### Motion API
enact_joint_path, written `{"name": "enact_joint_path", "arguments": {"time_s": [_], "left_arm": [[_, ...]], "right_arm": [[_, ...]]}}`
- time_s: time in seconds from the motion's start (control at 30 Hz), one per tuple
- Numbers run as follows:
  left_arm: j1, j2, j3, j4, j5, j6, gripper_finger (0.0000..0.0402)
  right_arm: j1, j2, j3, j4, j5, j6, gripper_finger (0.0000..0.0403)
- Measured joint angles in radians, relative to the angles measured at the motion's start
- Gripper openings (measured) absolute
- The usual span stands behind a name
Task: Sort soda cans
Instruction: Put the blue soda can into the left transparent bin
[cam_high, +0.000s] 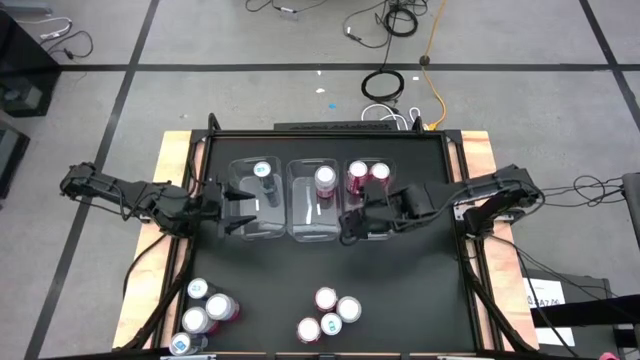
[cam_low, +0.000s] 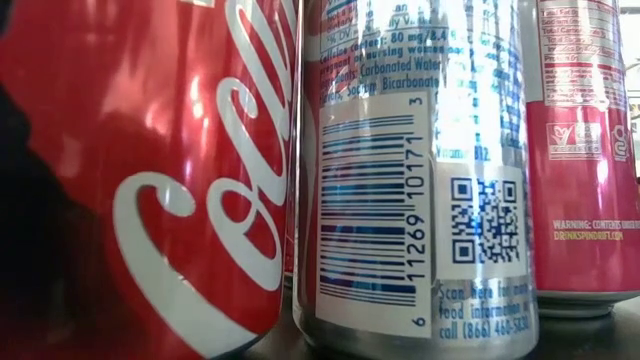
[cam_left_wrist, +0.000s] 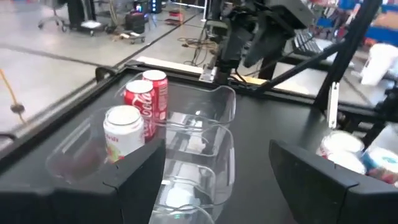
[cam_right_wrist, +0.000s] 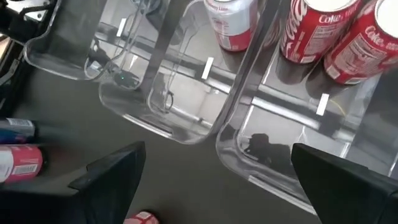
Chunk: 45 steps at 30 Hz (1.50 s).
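Three clear bins stand side by side mid-table. The left bin holds one teal can. The middle bin holds a pink-and-white can, which also shows in the right wrist view. The right bin holds two dark red cans. Loose cans stand at the near left and near middle. My left gripper is open and empty at the left bin's left side. My right gripper is open and empty over the right bin's near end.
The low view is filled by a red can, a silver-blue can with a barcode and a pink can standing close together. A raised black rim frames the table. Bare table lies between the bins and the near cans.
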Motion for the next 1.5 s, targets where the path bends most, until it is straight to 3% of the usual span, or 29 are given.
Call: {"name": "enact_joint_path", "arguments": {"time_s": [0.1, 0.23, 0.5, 0.77, 0.97, 1.27, 1.5], "left_arm": [[0.000, 0.002, 0.000, -0.007, -0.021, -0.106, 0.0295], [0.000, 0.008, 0.010, -0.077, -0.052, -0.174, 0.0295], [-0.017, 0.134, 0.210, -0.326, -0.093, -0.256, 0.0274], [-0.068, 0.283, 0.398, -0.389, -0.098, -0.258, 0.0246], [-0.147, 0.377, 0.504, -0.557, -0.086, -0.449, 0.0228], [-0.247, 0.497, 0.531, -0.537, -0.094, -0.594, 0.0205], [-0.323, 0.540, 0.531, -0.553, -0.094, -0.731, 0.0192]], "right_arm": [[0.028, 0.029, -0.001, -0.005, 0.036, -0.078, 0.0396], [0.055, 0.067, -0.022, 0.003, 0.005, -0.098, 0.0396], [0.145, 0.103, -0.082, -0.013, -0.033, -0.088, 0.0396], [0.332, 0.102, -0.092, -0.166, 0.025, 0.058, 0.0396], [0.463, 0.102, -0.092, -0.254, 0.082, 0.206, 0.0396], [0.583, 0.101, -0.092, -0.263, 0.124, 0.322, 0.0396], [0.662, 0.101, -0.092, -0.264, 0.063, 0.348, 0.0396]]}}
